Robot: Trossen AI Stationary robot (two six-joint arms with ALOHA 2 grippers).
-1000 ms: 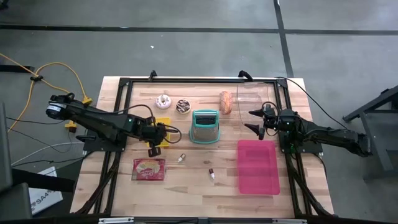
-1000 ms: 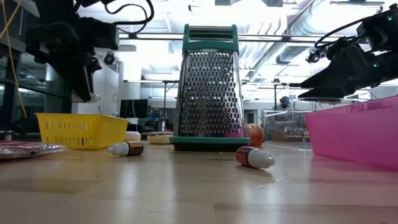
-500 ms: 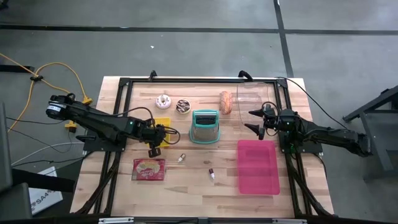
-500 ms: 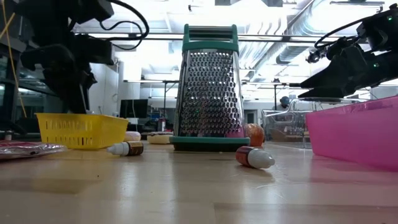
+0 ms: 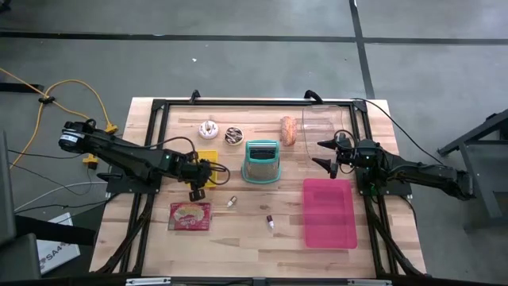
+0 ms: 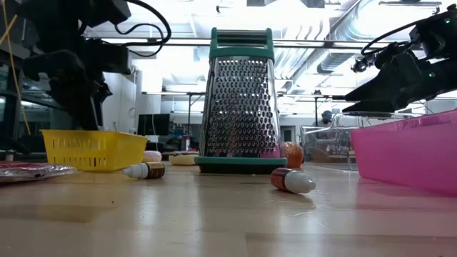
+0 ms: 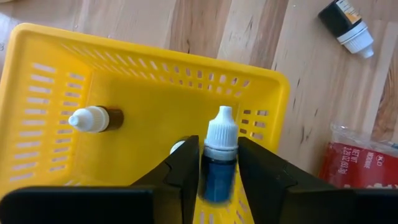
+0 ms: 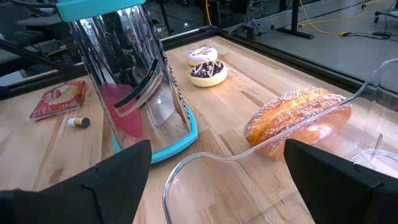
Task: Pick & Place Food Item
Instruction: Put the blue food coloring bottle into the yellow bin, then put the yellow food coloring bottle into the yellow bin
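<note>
My left gripper reaches down into the yellow basket, its two fingers set on either side of a small blue dropper bottle with a white cap; the bottle stands upright between them, and whether the pads press it or have just let go cannot be told. A second dropper bottle, dark with a white cap, lies on its side on the basket floor. Outside the basket, on the wooden table, lie a dark bottle with a white cap and a red snack packet. Toward the table's middle stands the teal-framed grater, with two small bottles in front of it. Beyond it lie two doughnuts and a bread roll, the roll just beside a clear plastic container. My right gripper hovers by that container with its fingers spread wide and empty, above the far end of the pink tray.
</note>
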